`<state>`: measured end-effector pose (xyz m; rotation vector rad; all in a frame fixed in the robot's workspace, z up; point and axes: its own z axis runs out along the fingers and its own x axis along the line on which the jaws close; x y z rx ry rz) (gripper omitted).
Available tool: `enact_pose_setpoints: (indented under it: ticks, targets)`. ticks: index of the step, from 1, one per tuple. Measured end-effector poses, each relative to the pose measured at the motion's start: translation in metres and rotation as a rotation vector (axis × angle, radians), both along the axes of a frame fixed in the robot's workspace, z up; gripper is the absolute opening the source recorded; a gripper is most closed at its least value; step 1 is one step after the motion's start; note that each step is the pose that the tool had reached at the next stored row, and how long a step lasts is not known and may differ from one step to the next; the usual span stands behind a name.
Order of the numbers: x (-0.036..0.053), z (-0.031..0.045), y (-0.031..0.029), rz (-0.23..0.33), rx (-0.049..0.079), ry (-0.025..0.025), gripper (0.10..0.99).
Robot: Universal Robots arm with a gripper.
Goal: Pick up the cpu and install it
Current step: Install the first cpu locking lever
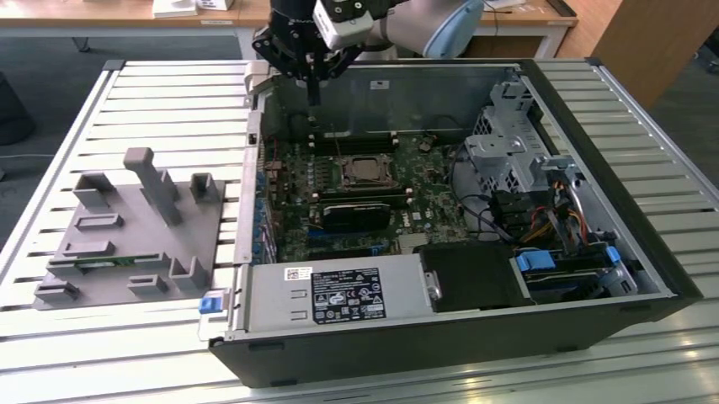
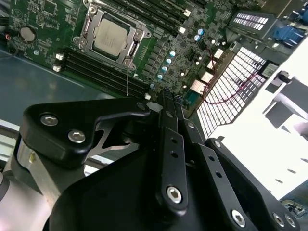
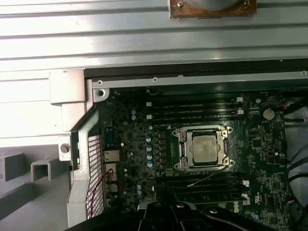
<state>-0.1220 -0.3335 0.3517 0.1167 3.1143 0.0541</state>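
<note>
The cpu (image 1: 362, 169) is a small silver square lying flat in the metal-framed socket on the green motherboard (image 1: 298, 219) inside the open computer case. Both wrist views show it from above, the cpu (image 2: 110, 36) and cpu (image 3: 204, 148) seated inside the socket frame. A thin wire lever (image 2: 127, 79) sticks out beside the socket. My gripper (image 1: 313, 98) hangs above the case's far corner at the exterior view's left, well clear of the cpu. Its black fingers (image 2: 167, 103) stand pressed together with nothing between them.
A grey fixture plate (image 1: 124, 227) with upright posts lies on the slatted table at the exterior view's left. Inside the case are the power supply (image 1: 337, 296), a metal drive cage (image 1: 506, 151), cables (image 1: 551, 223) and memory slots (image 3: 192, 111) on both sides of the socket.
</note>
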Motion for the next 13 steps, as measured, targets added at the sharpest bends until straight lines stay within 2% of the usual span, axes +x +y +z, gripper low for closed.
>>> enact_pose_setpoints:
  ticks: [13]
  targets:
    - [0.0003, -0.0104, 0.0004, 0.0, 0.0, 0.0002, 0.122]
